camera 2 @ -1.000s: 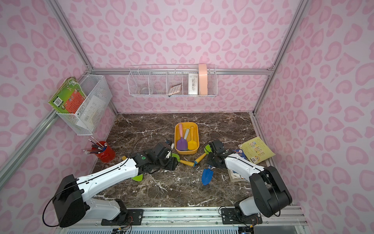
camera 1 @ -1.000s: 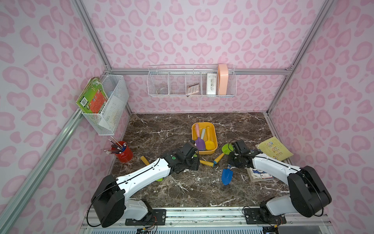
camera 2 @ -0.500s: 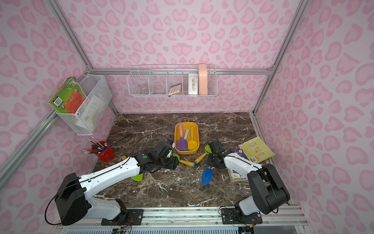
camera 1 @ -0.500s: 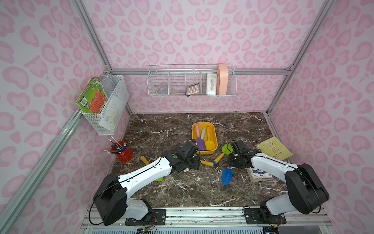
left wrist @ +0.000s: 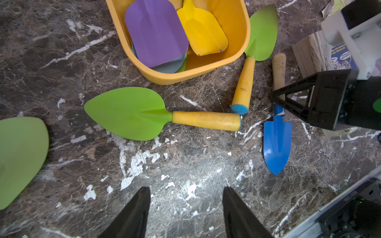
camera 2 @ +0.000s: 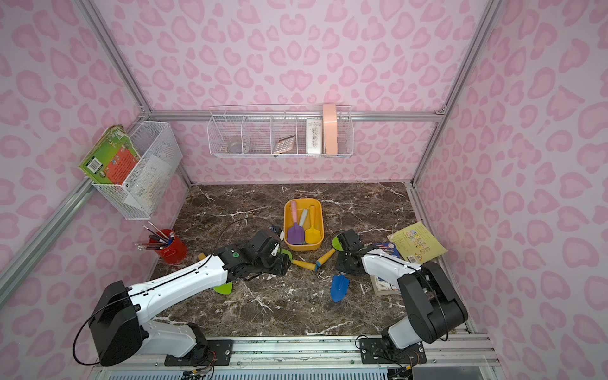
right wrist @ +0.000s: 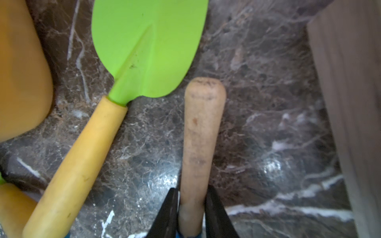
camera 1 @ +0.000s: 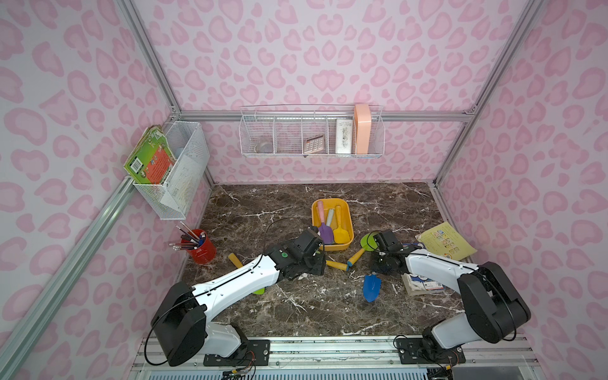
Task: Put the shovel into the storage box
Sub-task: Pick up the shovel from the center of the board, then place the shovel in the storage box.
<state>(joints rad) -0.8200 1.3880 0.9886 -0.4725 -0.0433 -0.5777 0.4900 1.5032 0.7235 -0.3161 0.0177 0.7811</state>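
While the left gripper [left wrist: 185,191] hovers with jaws spread, the right gripper [right wrist: 190,195] pinches the blue shovel [right wrist: 201,134] by its wooden handle; it lies on the surface [left wrist: 185,160] near the storage box [camera 1: 339,246].

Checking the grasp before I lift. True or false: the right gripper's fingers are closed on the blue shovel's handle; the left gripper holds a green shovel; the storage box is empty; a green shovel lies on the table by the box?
1. The right gripper has its fingers closed on the blue shovel handle. True.
2. The left gripper holds a green shovel. False: its fingers stand apart over bare table, holding nothing.
3. The storage box is empty. False: a purple shovel and a yellow shovel lie in it.
4. A green shovel lies on the table by the box. True.
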